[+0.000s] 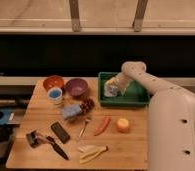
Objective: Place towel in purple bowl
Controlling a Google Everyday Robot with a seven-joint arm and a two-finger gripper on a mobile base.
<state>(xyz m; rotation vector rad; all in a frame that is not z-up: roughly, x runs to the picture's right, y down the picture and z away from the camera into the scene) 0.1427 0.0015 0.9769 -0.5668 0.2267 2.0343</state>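
Note:
The purple bowl [77, 88] stands at the back of the wooden table, left of the green tray [136, 98]. A pale, whitish bundle that looks like the towel [109, 91] lies in the left part of the tray. My gripper [113, 85] reaches down into the tray from the right and is right at that bundle. It is open and does not hold the bundle. The bowl looks empty.
An orange bowl [53, 82] and a blue cup [55, 94] stand left of the purple bowl. A blue sponge [70, 111], dark grapes [87, 105], a spoon [83, 129], a red pepper [103, 125], an orange fruit [122, 124], a banana [91, 151], a black block [60, 132] and a brush [41, 141] lie in front.

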